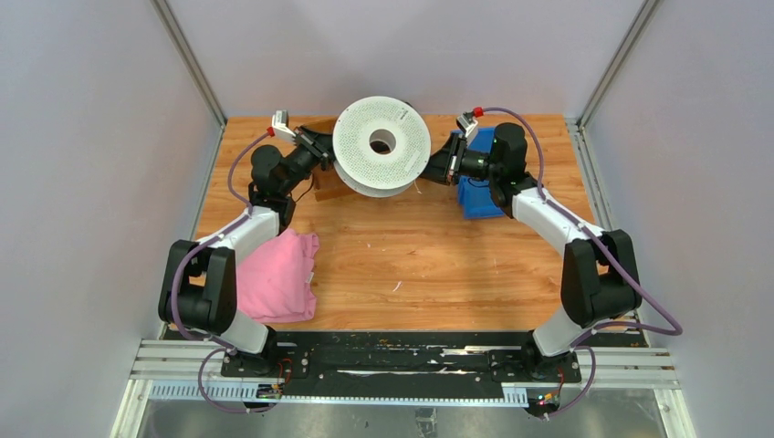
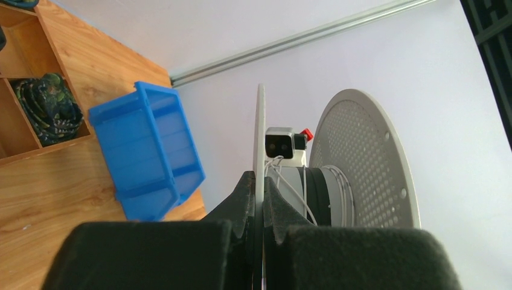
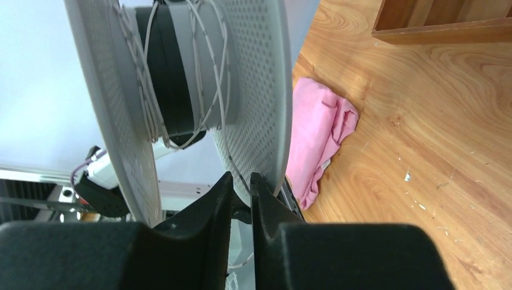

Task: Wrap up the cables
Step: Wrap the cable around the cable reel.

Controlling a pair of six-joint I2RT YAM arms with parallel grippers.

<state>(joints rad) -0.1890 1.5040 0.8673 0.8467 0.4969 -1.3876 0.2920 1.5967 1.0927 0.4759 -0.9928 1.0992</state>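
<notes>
One pink cloth (image 1: 278,274) lies on the counter (image 1: 411,255). The left pincer (image 2: 258,181) pinches a flange of one white perforated spool (image 1: 406,146), and thin white cables (image 3: 208,72) loop its hub. The right pincer (image 3: 241,181) straddles a thin cable, grip unclear. One blue bin (image 1: 476,196).

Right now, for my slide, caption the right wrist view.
Right gripper straddles a cable beside spool flange; thin cables loop round the hub.

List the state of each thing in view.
Spool: tilted, between both grippers.
Cable: loosely wound round the spool.
Left gripper: shut on the spool.
Right gripper: astride a cable by the spool's edge, grip unclear.
Pink cloth: crumpled on the table.
Blue bin: upright on the table.
</notes>
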